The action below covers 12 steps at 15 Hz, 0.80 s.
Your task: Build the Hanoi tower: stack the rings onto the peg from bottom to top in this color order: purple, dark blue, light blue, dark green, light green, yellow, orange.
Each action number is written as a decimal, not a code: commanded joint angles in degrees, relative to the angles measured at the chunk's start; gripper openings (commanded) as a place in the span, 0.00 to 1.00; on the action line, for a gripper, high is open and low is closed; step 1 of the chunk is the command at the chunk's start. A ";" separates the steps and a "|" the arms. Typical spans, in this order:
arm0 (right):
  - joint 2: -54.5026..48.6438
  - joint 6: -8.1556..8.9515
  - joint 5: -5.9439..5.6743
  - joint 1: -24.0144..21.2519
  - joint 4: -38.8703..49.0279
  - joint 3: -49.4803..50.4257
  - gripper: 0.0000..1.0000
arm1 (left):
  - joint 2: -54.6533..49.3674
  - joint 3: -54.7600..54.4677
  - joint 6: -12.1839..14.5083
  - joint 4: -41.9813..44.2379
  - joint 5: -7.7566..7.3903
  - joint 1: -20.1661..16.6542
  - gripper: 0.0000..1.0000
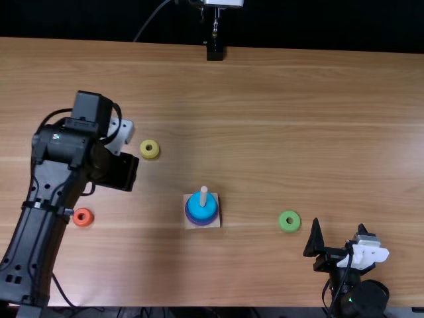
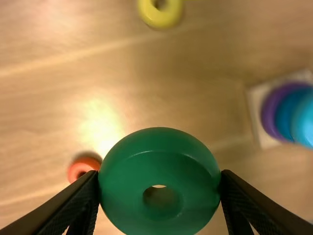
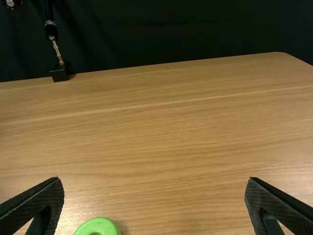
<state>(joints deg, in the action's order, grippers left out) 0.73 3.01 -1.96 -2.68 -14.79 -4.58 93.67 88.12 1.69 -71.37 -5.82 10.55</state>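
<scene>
With my left gripper, I am pinching the dark green ring across its outer edge, one finger on each side. The ring is sitting above the table, and its hole axis is running roughly vertical, as far as I am judging.

The peg is standing upright to the right of this gripper and slightly toward the near edge; the left arm is being the nearer one. On the base, the purple ring, dark blue ring and light blue ring are lying stacked in order. The next step is calling for a rightward transfer, then hole-over-peg alignment. The peg tip is presenting the main strike hazard.

The yellow ring is resting on the gripper's far side, the orange ring toward the near edge. The light green ring is lying between the peg and my right gripper, whose fingers are standing spread, holding nothing, well apart from the peg.
</scene>
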 commanded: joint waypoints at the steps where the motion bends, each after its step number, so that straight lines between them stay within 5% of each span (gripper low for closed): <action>1: -0.73 -0.05 -0.68 -0.66 -4.15 3.70 1.00 | -0.77 -0.67 -0.11 -1.72 -1.14 2.55 0.00; 6: -0.73 -0.05 -0.68 -0.66 -4.15 3.70 1.00 | -1.21 3.82 -2.64 -6.25 -1.14 11.69 0.00; 12: -0.73 -0.05 -0.68 -0.66 -4.15 3.70 1.00 | 1.52 11.64 -7.18 -6.25 -1.14 17.23 0.00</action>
<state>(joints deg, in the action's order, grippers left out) 0.73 3.01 -1.96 -2.68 -14.79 -4.60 94.06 97.86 -4.05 -77.69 -6.44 27.14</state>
